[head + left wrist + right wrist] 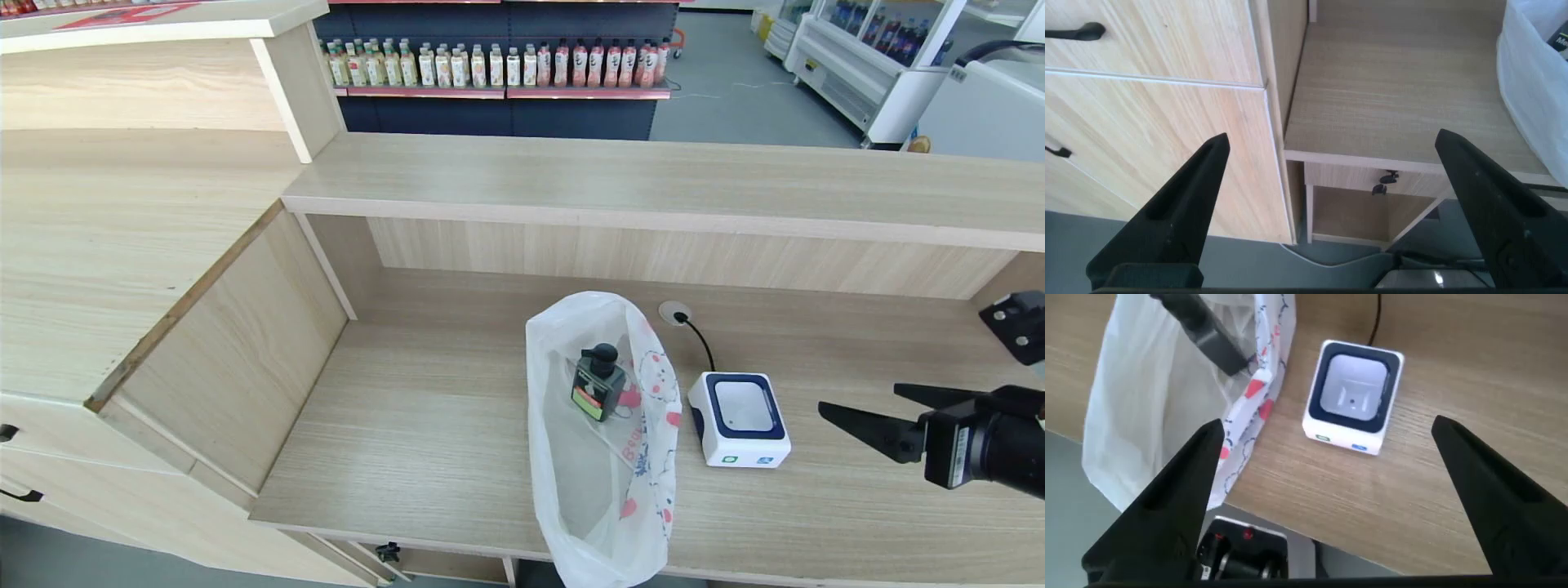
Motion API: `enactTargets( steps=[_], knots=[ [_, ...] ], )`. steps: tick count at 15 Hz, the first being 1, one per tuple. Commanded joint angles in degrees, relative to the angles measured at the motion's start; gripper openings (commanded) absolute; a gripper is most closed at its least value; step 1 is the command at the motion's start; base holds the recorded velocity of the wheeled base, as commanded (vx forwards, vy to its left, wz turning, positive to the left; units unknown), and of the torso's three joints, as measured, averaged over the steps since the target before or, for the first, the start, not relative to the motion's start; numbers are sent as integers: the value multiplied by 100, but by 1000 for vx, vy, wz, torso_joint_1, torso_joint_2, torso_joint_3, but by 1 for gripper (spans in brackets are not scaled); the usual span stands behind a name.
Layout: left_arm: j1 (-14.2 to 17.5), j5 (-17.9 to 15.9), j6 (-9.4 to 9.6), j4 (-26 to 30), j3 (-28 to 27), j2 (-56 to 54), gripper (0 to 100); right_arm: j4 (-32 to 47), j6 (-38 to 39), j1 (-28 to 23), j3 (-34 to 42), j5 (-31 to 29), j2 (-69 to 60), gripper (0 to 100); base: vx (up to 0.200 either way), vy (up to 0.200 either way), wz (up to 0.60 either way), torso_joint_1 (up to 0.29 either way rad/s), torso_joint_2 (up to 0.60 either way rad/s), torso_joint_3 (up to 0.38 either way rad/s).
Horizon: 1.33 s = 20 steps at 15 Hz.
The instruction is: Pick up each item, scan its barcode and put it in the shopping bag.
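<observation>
A white plastic shopping bag (645, 408) with red print lies open on the wooden counter. Inside it sits a dark bottle (599, 382) with a black cap and a green and red label. Beside the bag stands the white barcode scanner (739, 418) with a dark blue frame, its cable running back to a hole in the counter. My right gripper (869, 412) hangs open to the right of the scanner, with nothing between its fingers; its wrist view shows the scanner (1354, 397) and bag (1151, 400). My left gripper (1331, 204) is open and empty, raised off the counter's front left corner.
The counter (424, 425) is a recess with a raised wooden ledge (653, 184) behind and a slanted side wall (237, 343) on the left. Drawer fronts with black handles (1074, 33) are on the left. Store shelves with bottles (498, 65) stand far behind.
</observation>
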Motion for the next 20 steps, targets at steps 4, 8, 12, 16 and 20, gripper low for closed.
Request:
enactTargets(
  steps=[4, 8, 12, 16, 20],
  knots=[
    [4, 0, 4, 2, 1, -2, 100, 390, -34, -512, 154, -25, -541, 100, 0, -200, 0, 7, -1, 0],
    [4, 0, -14, 2, 1, -2, 100, 671, -25, -512, 163, -25, -637, 100, 0, -200, 0, 2, 1, 1],
    [4, 0, 4, 2, 1, -2, 100, 680, -34, -512, 172, -25, -620, 100, -100, -200, 0, 1, 1, -1],
    [4, 9, 4, 2, 1, -2, 100, 979, -34, -512, 189, -17, -769, 100, -200, -200, 0, 10, 6, 0],
    [4, 0, -14, 2, 1, -2, 100, 1506, -34, -459, 163, 19, -1121, 100, -100, -100, 0, 1, 1, 0]
  ],
)
